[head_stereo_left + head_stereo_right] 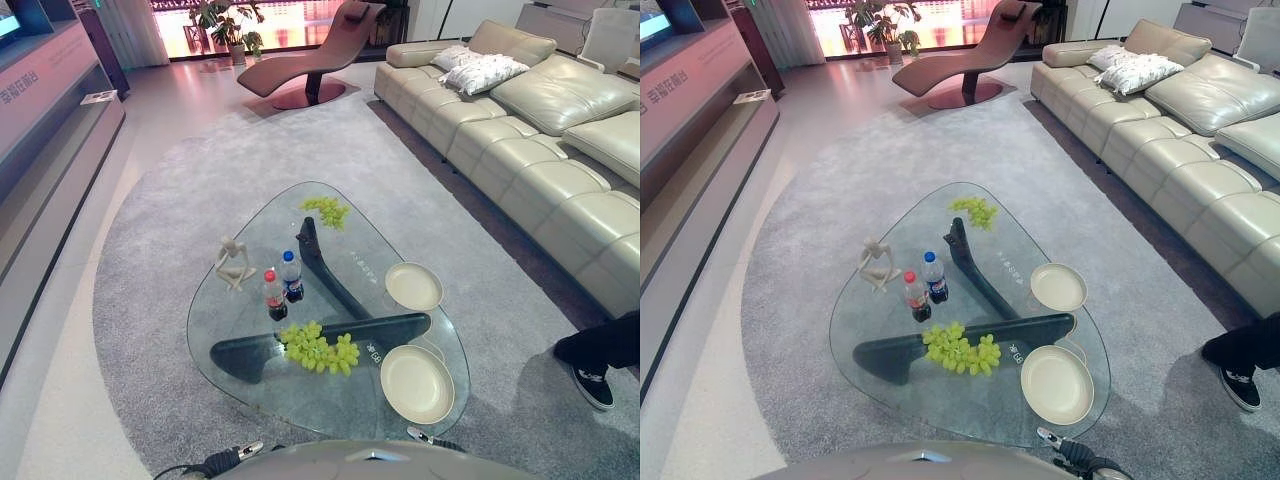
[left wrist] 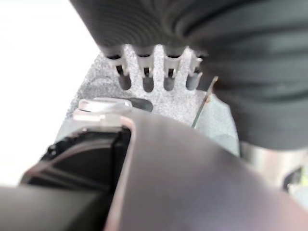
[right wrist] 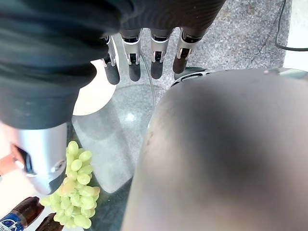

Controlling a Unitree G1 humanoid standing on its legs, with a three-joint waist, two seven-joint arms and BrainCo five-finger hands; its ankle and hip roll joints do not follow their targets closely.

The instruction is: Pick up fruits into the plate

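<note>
Two bunches of green grapes lie on the glass table: one near bunch at the front middle and one far bunch at the back edge. Two empty cream plates stand on the right side, a near plate and a far plate. My left hand hangs low by the table's front edge with its fingers straight and nothing in it. My right hand is also held low at the front right, fingers straight, in front of the near plate and the near grapes.
Two small bottles and a pale figurine stand left of the grapes. A beige sofa runs along the right. A person's leg and shoe are at the right edge. A lounge chair stands at the back.
</note>
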